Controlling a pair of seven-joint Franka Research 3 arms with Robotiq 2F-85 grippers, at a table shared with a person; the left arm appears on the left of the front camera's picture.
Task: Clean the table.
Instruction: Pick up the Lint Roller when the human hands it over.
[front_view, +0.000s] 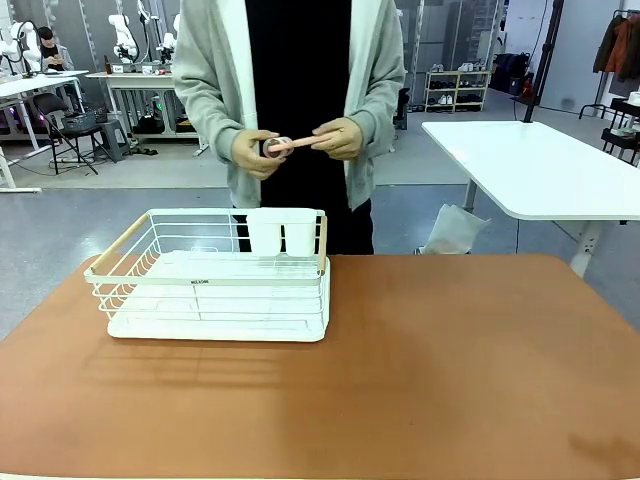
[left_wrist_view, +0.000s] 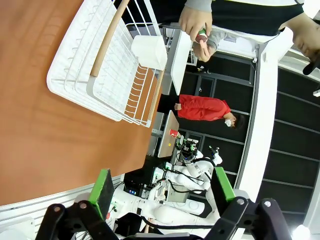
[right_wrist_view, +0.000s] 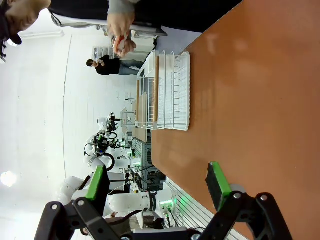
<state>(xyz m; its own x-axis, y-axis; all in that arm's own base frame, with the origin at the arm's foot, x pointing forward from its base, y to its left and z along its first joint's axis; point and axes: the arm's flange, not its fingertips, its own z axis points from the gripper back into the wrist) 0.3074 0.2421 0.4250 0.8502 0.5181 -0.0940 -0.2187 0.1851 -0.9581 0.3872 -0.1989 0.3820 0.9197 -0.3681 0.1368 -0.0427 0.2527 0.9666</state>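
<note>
The reddish-brown table (front_view: 450, 360) spreads across the front view, also seen as the table (left_wrist_view: 30, 125) in the left wrist view and the table (right_wrist_view: 250, 100) in the right wrist view. My left gripper (left_wrist_view: 162, 187) hangs open off the table's edge with nothing between its green pads. My right gripper (right_wrist_view: 157, 182) is open too, empty, above the table's near edge. At the far side a person holds a small pink object (front_view: 290, 144) in both hands (front_view: 300, 145) above the rack.
A white wire dish rack (front_view: 215, 275) with wooden handles and a white cup holder (front_view: 282, 230) stands at the table's back left. A white-topped table (front_view: 540, 165) stands behind at the right. The tabletop right of the rack is bare.
</note>
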